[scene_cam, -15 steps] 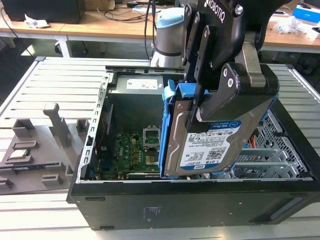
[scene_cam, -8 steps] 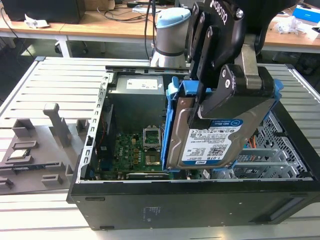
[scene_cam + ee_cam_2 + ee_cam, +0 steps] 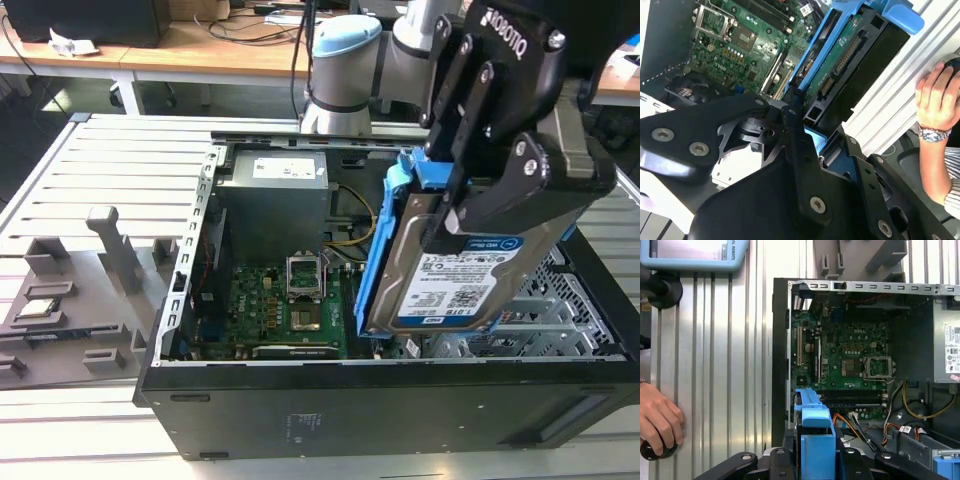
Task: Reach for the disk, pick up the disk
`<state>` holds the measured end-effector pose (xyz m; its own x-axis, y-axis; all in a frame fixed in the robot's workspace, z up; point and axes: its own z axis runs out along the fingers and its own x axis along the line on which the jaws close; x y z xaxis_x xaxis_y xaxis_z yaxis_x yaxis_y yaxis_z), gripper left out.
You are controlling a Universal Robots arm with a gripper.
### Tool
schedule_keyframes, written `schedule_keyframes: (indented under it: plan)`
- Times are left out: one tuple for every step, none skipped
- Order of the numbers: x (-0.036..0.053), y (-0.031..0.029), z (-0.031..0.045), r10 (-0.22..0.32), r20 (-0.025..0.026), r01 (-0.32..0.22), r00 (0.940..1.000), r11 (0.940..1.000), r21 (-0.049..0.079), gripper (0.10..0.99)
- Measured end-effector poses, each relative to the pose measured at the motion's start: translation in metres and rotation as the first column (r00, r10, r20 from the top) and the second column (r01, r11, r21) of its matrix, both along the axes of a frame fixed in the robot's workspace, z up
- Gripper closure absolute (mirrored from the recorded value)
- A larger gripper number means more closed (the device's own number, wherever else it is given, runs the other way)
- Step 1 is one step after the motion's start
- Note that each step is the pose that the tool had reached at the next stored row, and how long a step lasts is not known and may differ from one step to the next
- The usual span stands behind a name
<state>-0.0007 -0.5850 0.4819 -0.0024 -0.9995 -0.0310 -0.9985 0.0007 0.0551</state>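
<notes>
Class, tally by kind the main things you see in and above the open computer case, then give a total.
Disk, held by the gripper: 1
Power supply: 1
Motherboard: 1
Case: 1
Total: 4

— What do you look like from outside?

— My arm [image 3: 400, 45] is built of silver-grey tubes, and one joint carries a rounded pale blue cap [image 3: 345, 38]. My end effector [image 3: 470, 215] is matt black, made of flat angular links with white lettering near its top in the exterior view.

— And up close?

— In the second wrist view its fingers [image 3: 805, 165] are black bars pinned with round silver screws [image 3: 817, 204].

— Anyone beside you?

— A person's hand [image 3: 937, 97] with a silver metal wristwatch [image 3: 934, 134] and a striped sleeve [image 3: 954, 172].
</notes>
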Motion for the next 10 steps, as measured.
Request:
schedule_keyframes:
  plan:
    - [0.0038, 0.0011, -0.0005, 0.000, -0.0018, 0.000, 1.0000, 1.0000, 0.000, 0.722]
    - [0.0079, 0.0023, -0.0009, 0.000, -0.0039, 0.000, 1.0000, 1.0000, -0.001, 0.722]
    - [0.0127, 0.0034, -0.0015, 0.000, -0.0066, 0.000, 1.0000, 1.0000, -0.001, 0.722]
    - [0.0176, 0.0046, -0.0021, 0.000, -0.0096, 0.000, 1.0000, 1.0000, -0.002, 0.722]
    - [0.0211, 0.0052, -0.0026, 0.000, -0.0116, 0.000, 0.9999, 1.0000, -0.002, 0.722]
    - [0.0259, 0.0061, -0.0032, 0.000, -0.0144, 0.000, 0.9999, 1.0000, -0.002, 0.722]
    - [0.0305, 0.0070, -0.0037, 0.000, -0.0171, 0.000, 0.9999, 1.0000, -0.002, 0.722]
    - [0.0366, 0.0082, -0.0044, 0.000, -0.0208, 0.000, 0.9998, 1.0000, -0.002, 0.722]
    - [0.0434, 0.0098, -0.0051, 0.000, -0.0246, 0.000, 0.9997, 1.0000, -0.002, 0.722]
    - [0.0473, 0.0110, -0.0054, 0.000, -0.0266, 0.000, 0.9996, 1.0000, -0.002, 0.722]
